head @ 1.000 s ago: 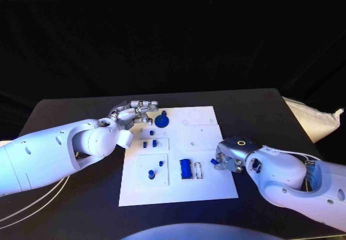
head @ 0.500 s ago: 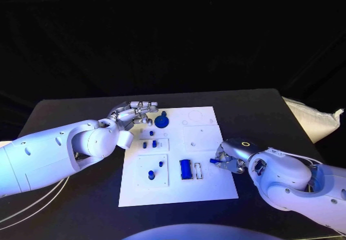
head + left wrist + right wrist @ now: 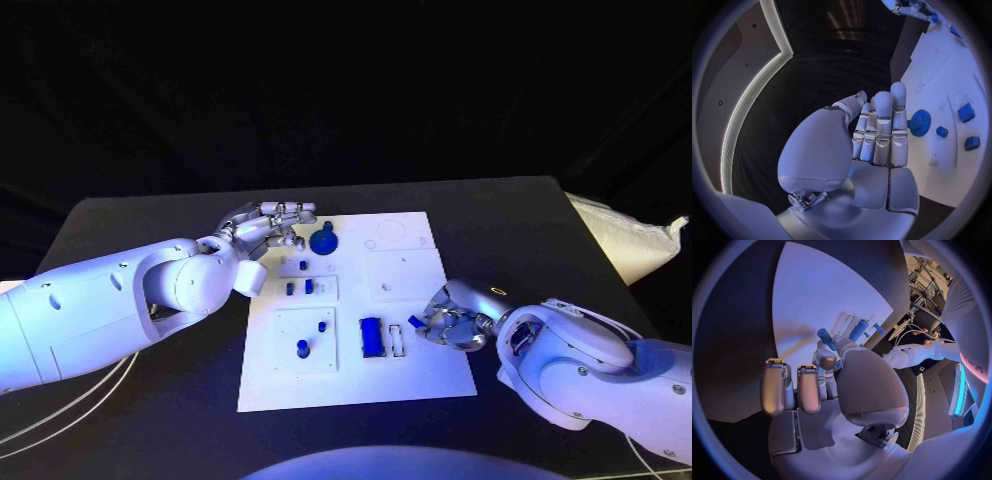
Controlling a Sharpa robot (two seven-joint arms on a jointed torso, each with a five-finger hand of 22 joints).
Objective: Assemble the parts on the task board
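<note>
From the head camera we saw the flat white rectangular task board (image 3: 361, 320) lying in the middle of the matte black table (image 3: 548, 230). Our right hand (image 3: 450, 322) sat at the board's right edge and pinched a small blue peg-shaped part (image 3: 418, 321) in its fingertips, just beside the long blue bar-shaped part (image 3: 371, 337) resting in a slot on the board. Our left hand (image 3: 271, 224) hovered at the board's far left corner, fingers extended side by side with nothing in them, just beside the round blue gear-shaped part (image 3: 325, 240). More small blue block parts (image 3: 299, 288) stood in recesses at the board's left side, and a small blue oval part (image 3: 303, 348) sat nearer us. A pale crumpled bag (image 3: 623, 238) lay off the table's right edge, and black cloth hung behind.

From the left wrist camera, the silver, smooth-jointed fingers (image 3: 882, 127) stood straight and close together, released, with the toothed blue gear (image 3: 919, 122) just to the right of them on the glossy white board (image 3: 942, 65); whether they touched it we could not tell. Two blue blocks (image 3: 965, 112) lay further along.

From the right wrist camera, the blue peg (image 3: 826, 336) stuck out from between the thumb and a finger (image 3: 826, 360), grasped, over the white board (image 3: 823, 295), with the blue bar (image 3: 858, 330) close behind it. The other fingers (image 3: 786, 387) curled loosely, apart from the peg.
</note>
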